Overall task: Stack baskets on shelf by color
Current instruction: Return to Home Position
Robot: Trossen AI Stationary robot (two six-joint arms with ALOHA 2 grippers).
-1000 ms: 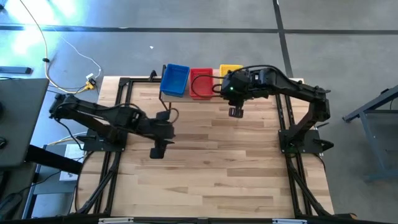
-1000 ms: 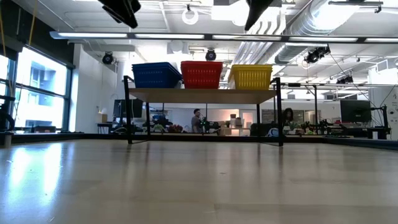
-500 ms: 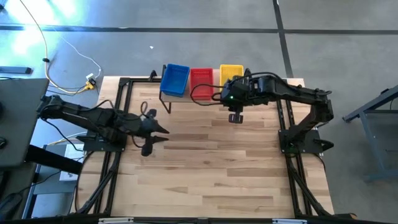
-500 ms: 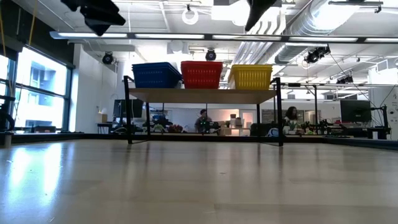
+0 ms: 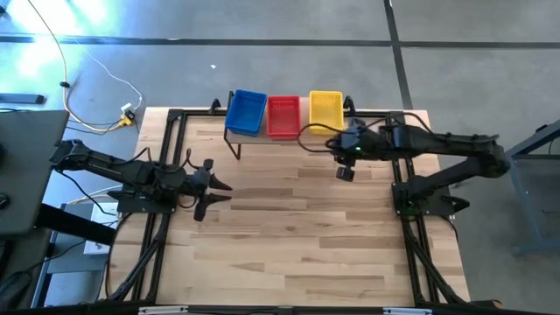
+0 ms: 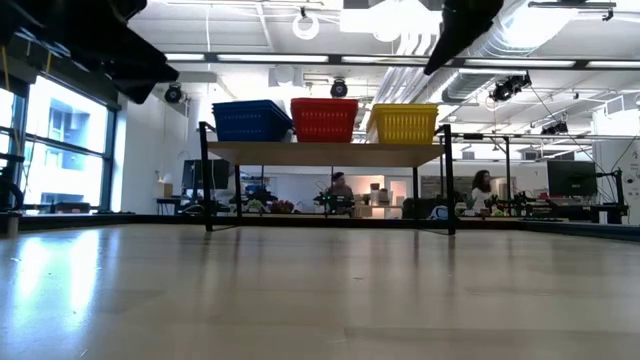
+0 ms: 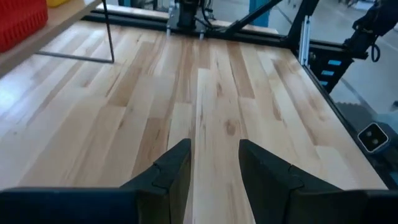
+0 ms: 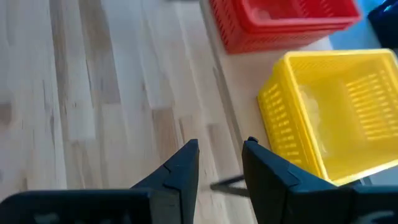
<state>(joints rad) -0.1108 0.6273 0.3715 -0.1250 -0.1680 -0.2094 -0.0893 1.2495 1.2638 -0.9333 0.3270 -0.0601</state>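
Note:
A blue basket stack (image 5: pixel 247 112), a red one (image 5: pixel 283 115) and a yellow one (image 5: pixel 326 108) stand side by side on the shelf (image 6: pixel 325 154) at the table's far edge. They also show in the low view: blue (image 6: pixel 250 120), red (image 6: pixel 324 119), yellow (image 6: pixel 404 123). My left gripper (image 5: pixel 220 185) is open and empty over the table's left side; its fingers show in its wrist view (image 7: pixel 214 165). My right gripper (image 5: pixel 344 171) is open and empty, near the shelf's right end, in front of the yellow stack (image 8: pixel 333 106); the red stack (image 8: pixel 280 22) also shows there.
Black frame rails (image 5: pixel 175 131) run along the table's left, right and far edges. The wooden tabletop (image 5: pixel 297 236) stretches bare in front of the shelf. People show far off in the room behind (image 6: pixel 340 190).
My left gripper has drawn back toward the table's left edge. My right gripper has drawn away from the shelf toward the table's right edge and a little nearer. The basket stacks have stayed where they were.

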